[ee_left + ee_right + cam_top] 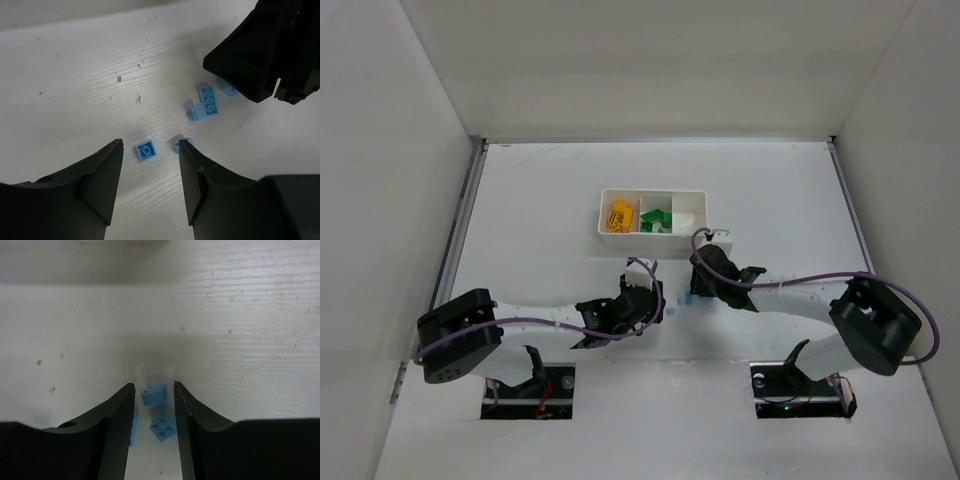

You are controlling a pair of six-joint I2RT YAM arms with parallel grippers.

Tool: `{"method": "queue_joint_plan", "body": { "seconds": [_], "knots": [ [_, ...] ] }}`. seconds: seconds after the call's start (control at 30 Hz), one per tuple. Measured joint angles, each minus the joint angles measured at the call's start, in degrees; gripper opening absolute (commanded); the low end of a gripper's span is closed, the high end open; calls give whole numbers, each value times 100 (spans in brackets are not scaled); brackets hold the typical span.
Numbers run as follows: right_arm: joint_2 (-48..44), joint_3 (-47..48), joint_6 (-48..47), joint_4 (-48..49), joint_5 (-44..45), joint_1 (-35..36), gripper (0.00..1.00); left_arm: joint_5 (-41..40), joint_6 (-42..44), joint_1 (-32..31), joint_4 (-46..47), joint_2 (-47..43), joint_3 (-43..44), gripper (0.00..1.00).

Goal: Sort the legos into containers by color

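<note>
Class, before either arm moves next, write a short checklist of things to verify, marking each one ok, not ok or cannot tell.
1. Right claw open: ok.
2. Blue brick between its jaws: ok.
3. That brick gripped: not ok, gaps show on both sides.
4. Left claw open around single-stud blue piece: ok.
5. Tray's right compartment free of yellow and green: ok.

White table [540, 200] fills the view — wood-grain streaks and small dark specks up close. Boxed in on three sides, all plain white: left wall [380, 180], back wall [650, 60], right wall [920, 130]. Even light, soft shadows — a metal rail [460, 230] lines the table's left edge.
</note>
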Motion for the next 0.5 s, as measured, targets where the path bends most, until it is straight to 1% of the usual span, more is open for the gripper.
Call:
{"method": "queue_joint_plan", "body": {
  "seconds": [0.1, 0.2, 0.37, 0.47, 0.5],
  "knots": [
    [20, 57, 0, -17, 15, 2, 43, -9, -2, -66, -2, 118, 0, 47],
    [63, 101, -2, -48, 44, 39, 37, -11, 0, -114, -15, 240, 0, 48],
    [120, 118, 0, -105, 101, 116, 37, -22, 0, -157, -96, 435, 9, 48],
    [120, 122, -11, -133, 107, 127, 26, -39, 2, -179, -153, 507, 26, 48],
    [120, 122, -7, -142, 116, 129, 24, -44, 2, -188, -164, 522, 35, 48]
  ]
}}
